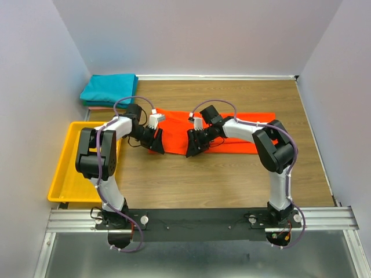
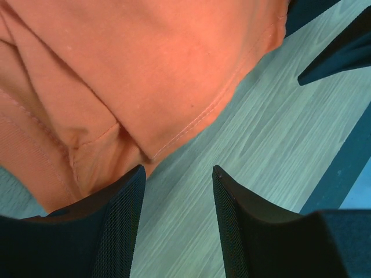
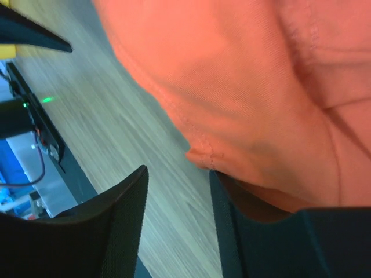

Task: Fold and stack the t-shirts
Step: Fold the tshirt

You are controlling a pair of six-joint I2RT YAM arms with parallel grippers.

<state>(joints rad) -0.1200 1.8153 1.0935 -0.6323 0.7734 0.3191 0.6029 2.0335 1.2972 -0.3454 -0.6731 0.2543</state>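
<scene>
Left claw (image 2: pixel 177 169) and right claw (image 3: pixel 177 170) stand part open and empty at the near hem of the orange shirt (image 1: pixel 174 124), spread on the table (image 1: pixel 220 185): soft, light, floppy cloth, probably best pinched at hem corners.

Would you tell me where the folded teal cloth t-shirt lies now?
Top view: the teal t-shirt lies far left on the table, behind the yellow plastic tray.
</scene>
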